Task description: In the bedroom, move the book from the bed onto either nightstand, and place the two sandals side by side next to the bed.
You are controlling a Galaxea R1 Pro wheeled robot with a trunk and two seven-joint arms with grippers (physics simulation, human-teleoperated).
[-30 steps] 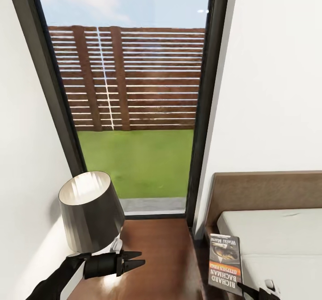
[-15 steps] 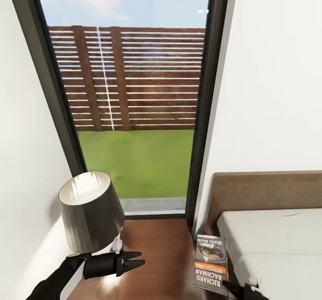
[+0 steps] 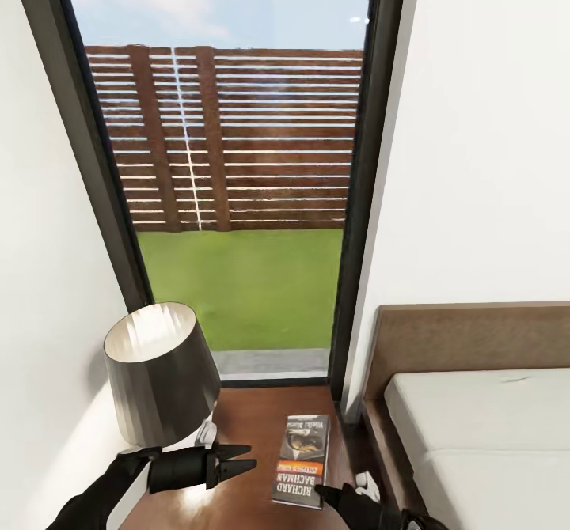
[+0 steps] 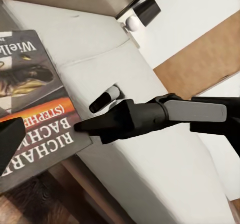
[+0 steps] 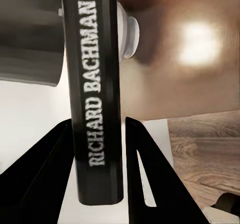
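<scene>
I see the bedroom corner: tall black-framed window (image 3: pixel 229 198), white walls; bed (image 3: pixel 491 435) at right; nightstand (image 3: pixel 265 435) between bed and wall, lamp (image 3: pixel 158 372) on it; my right gripper (image 3: pixel 336 497) is clamped on the book (image 3: pixel 301 460), holding it over the nightstand top, spine between the fingers (image 5: pixel 47 174); my left gripper (image 3: pixel 237 459) hovers beside the lamp, fingers slightly parted, holding nothing.

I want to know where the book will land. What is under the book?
Under the book is the glossy brown nightstand top. The right gripper pinches the book's near edge. The patch of wood right beneath it is clear.
</scene>
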